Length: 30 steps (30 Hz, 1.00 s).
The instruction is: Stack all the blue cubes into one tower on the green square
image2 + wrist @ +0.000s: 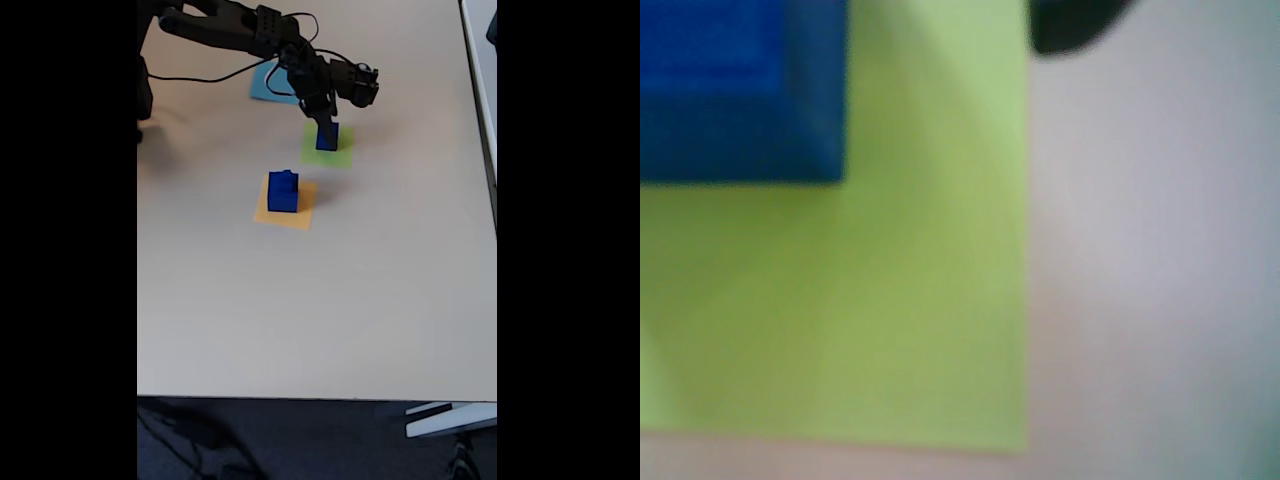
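Note:
A dark blue cube [740, 90] stands on the green square [890, 320] in the blurred wrist view, at the top left. One dark fingertip [1070, 25] shows at the top edge, well to the right of the cube and apart from it. In the fixed view my gripper [325, 122] hangs right over that cube [326, 138] on the green square [340, 156]; the jaws look open around it. Two more blue cubes [283, 191], the smaller on the larger, stand stacked on an orange-yellow square [300, 215].
A light-blue paper square [266, 88] lies behind the arm, partly covered by it. A black cable [200, 75] runs across the table at the back left. The table's right edge [494, 200] is near a white surface.

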{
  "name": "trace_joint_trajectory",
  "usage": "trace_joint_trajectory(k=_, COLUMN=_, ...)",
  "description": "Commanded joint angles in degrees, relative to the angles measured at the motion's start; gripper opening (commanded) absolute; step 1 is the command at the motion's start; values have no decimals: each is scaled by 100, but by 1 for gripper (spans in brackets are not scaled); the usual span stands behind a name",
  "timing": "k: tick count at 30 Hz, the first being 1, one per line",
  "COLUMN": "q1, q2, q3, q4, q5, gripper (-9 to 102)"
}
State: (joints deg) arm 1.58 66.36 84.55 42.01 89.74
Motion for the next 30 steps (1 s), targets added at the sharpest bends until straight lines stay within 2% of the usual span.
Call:
trace_joint_trajectory(k=1, q1=18, q2=79, q3=26, q4=9, q5=-35, gripper=34)
trace_joint_trajectory(k=17, q1=44, q2=141, q3=88, q4=0, q5=-141, gripper=13)
trace_joint_trajectory(k=30, q1=53, q2=492, q3=114, q4=237, q5=-220, gripper=1)
